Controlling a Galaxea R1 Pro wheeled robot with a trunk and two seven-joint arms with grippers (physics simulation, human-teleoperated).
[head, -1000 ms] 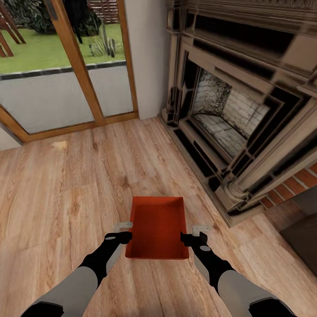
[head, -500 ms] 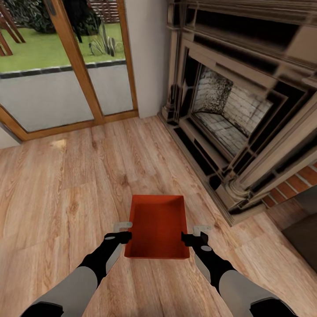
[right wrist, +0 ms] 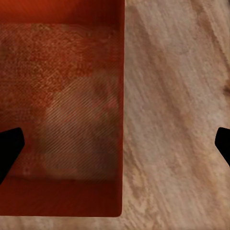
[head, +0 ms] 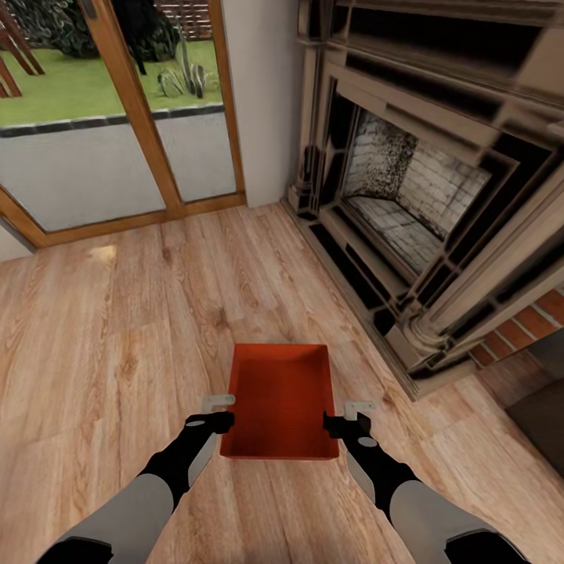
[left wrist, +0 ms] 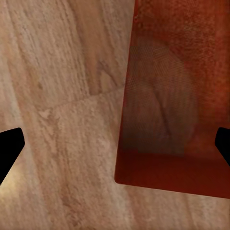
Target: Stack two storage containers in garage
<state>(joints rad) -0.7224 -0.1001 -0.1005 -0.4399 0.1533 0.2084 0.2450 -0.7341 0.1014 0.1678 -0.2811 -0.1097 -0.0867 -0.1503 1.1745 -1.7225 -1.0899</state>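
One orange-red storage container (head: 280,399) sits on the light wood-plank living room floor (head: 117,329), straight ahead of me and between my arms. My left gripper (head: 222,412) is open at its left wall, and my right gripper (head: 349,415) is open at its right wall. In the left wrist view, the container (left wrist: 177,96) has its wall edge running between the wide-spread black fingertips (left wrist: 9,146) of that gripper (left wrist: 115,143). The right wrist view shows the same for the container (right wrist: 62,96) and the right gripper (right wrist: 115,143). Nothing is gripped.
A large fireplace (head: 423,196) with a dark surround and red brick (head: 521,329) stands close on the right. Wood-framed glass doors (head: 133,117) onto a garden lie ahead on the left. Bare plank floor stretches left of the container.
The whole picture has shifted slightly, so the camera moved a little. Both grippers keep their places beside the container and stay open.
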